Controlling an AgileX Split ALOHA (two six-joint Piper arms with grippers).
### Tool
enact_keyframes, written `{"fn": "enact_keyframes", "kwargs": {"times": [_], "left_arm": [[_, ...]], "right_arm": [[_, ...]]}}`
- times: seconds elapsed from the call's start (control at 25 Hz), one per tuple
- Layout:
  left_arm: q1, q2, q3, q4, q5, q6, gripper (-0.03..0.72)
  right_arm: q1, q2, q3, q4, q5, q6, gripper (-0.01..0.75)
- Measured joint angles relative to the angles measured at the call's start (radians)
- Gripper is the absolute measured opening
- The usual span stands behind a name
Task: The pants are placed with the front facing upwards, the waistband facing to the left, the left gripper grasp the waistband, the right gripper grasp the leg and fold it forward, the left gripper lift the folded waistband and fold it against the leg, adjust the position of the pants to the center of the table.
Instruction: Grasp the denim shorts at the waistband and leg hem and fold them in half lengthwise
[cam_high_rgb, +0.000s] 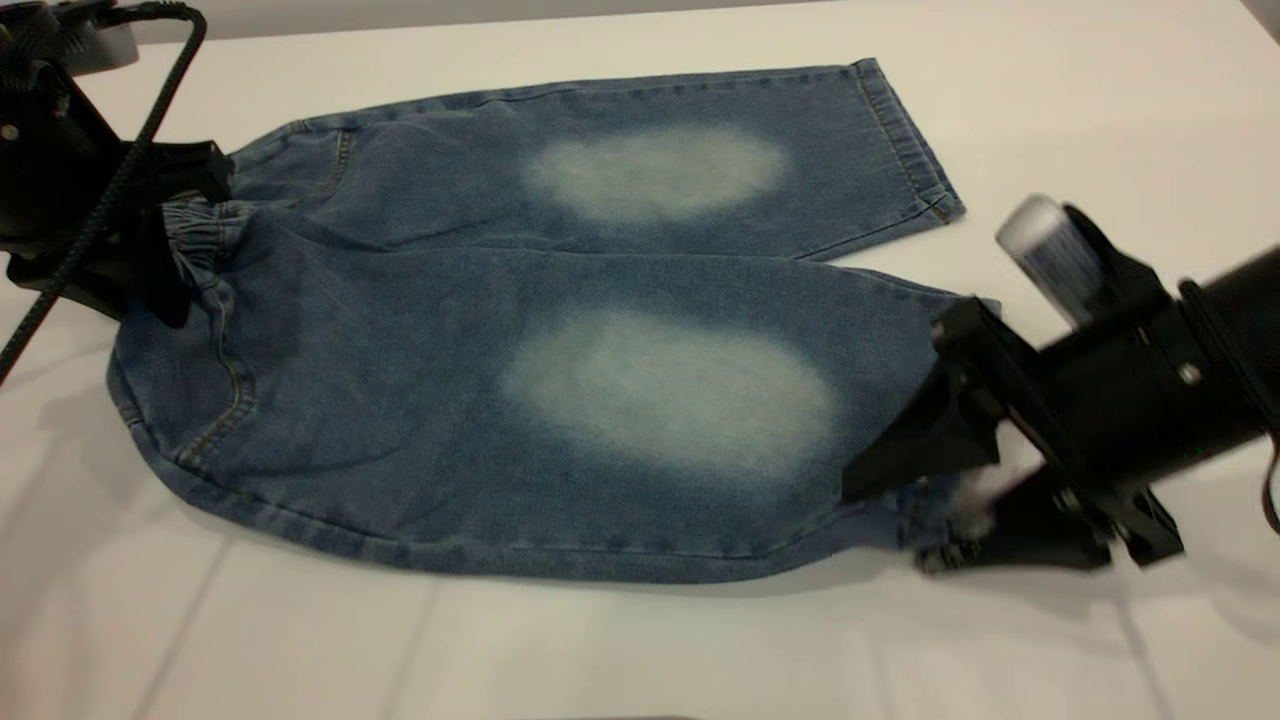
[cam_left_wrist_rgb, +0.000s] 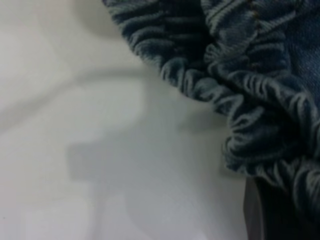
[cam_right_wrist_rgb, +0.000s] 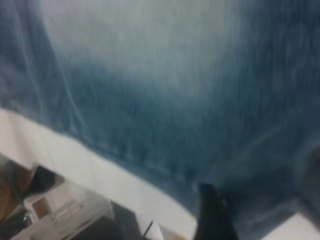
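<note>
Both claws are on the pants (cam_high_rgb: 520, 330) in the outside view. The left gripper (cam_high_rgb: 180, 255) is at the waistband (cam_high_rgb: 200, 230) on the left, and its fingers pinch the ruffled cloth. The right gripper (cam_high_rgb: 935, 505) is at the far end of the near leg (cam_high_rgb: 660, 400), and its fingers are closing on the hem. The pants lie long from left to right on the table (cam_high_rgb: 600, 650), so each claw has its own end. The fold has to carry the near leg toward the far leg, across the short way.

From the left wrist, the waistband (cam_left_wrist_rgb: 260, 95) bunches up close to the camera, with the white table (cam_left_wrist_rgb: 90, 150) under it.

From the right wrist, the leg (cam_right_wrist_rgb: 165, 100) fills the view. It is blurry, but a dark finger (cam_right_wrist_rgb: 212, 215) seems to press into the cloth edge.
</note>
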Motion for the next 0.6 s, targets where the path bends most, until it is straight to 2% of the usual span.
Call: {"fn": "enact_keyframes", "kwargs": {"times": [0.44,0.6], "left_arm": [[-0.002,0.0,0.0,-0.002,0.0,0.0,0.085],[-0.002,0.0,0.0,-0.002,0.01,0.002,0.085]], "right_arm": [[0.0,0.007,-0.038,0.001,-0.065,0.014,0.045],[0.0,0.005,-0.038,0.001,-0.054,-0.008,0.032]]}}
